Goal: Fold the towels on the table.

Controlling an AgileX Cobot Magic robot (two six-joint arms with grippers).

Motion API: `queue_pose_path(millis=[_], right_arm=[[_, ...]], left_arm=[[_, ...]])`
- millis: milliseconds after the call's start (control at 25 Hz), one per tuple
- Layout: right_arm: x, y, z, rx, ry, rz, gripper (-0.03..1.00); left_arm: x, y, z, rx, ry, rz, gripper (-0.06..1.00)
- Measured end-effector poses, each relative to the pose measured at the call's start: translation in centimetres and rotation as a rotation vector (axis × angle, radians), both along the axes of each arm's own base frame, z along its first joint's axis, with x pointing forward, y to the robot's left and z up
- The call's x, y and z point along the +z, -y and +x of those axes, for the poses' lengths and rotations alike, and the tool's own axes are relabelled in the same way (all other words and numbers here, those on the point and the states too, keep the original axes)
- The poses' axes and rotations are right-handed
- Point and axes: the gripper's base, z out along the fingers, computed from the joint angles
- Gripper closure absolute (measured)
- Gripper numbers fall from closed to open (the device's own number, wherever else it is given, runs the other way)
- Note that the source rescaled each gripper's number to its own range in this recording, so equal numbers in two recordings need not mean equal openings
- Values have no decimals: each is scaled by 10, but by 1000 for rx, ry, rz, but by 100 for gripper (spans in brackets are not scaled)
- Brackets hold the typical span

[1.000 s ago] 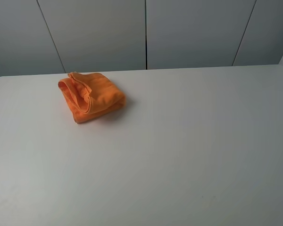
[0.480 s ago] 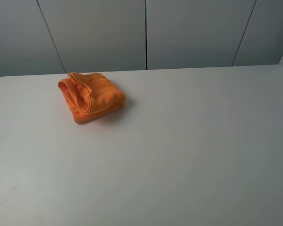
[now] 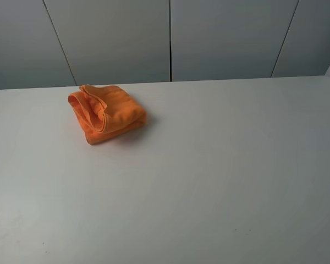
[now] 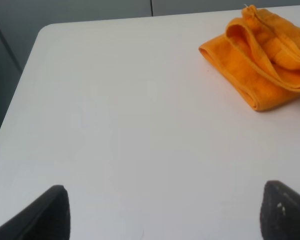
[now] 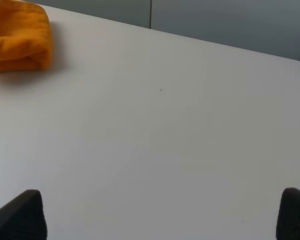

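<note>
Nothing has moved since the earlier frames: the orange towel (image 3: 106, 112) lies crumpled in a small bundle at about ten o'clock on the table (image 3: 209, 176). Both grippers, left (image 4: 162, 212) and right (image 5: 162, 217), are spread wide (holding nothing), so the folding has yet to start.
</note>
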Motion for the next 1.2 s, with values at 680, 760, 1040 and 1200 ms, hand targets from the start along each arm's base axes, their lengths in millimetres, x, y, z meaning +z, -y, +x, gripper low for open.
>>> queue_pose_path(millis=[680, 760, 1040, 1200], right_arm=[[0, -2, 0, -286, 0, 0, -3], [0, -2, 0, -288, 0, 0, -3], [0, -2, 0, -288, 0, 1, -3], [0, -2, 0, -288, 0, 1, -3]], left_arm=[[0, 1, 0, 1, 2, -32, -4], [0, 1, 0, -1, 2, -34, -4], [0, 2, 0, -2, 2, -35, -4], [0, 2, 0, -2, 2, -35, -4]])
